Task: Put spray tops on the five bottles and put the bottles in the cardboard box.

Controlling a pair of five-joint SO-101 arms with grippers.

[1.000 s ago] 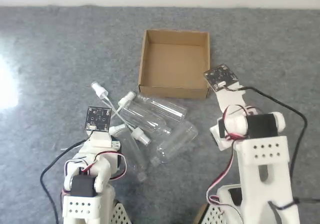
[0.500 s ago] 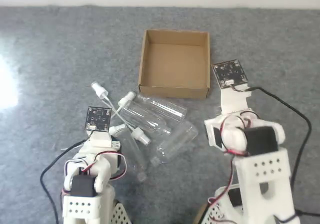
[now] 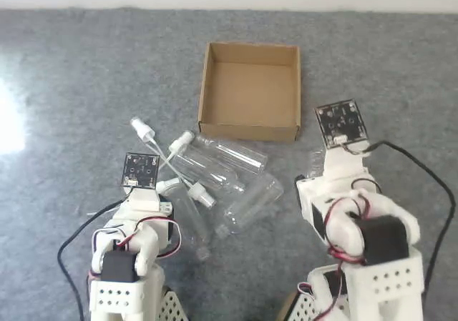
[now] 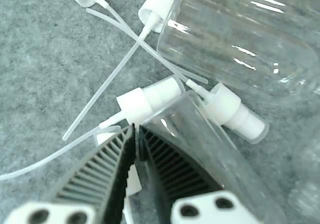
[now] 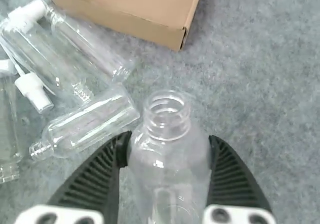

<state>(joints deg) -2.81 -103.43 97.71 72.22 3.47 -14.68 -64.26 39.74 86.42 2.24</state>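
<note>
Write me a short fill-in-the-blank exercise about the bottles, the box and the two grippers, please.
1. The right gripper is shut on a clear plastic bottle that has ____ spray top on its neck.
2. The number of bottles inside the brown cardboard box is ____.
3. The left gripper, near a white plastic spray top, is ____.
Missing words: no; zero; shut.

Table [image 3: 79, 78]: mottled grey, felt-like. Cardboard box [image 3: 247, 130]: plain tan. I log the bottles [image 3: 252, 201] as clear and colourless, spray tops [image 3: 143, 129] white with pale tubes. Both jaws black, ribbed.
</note>
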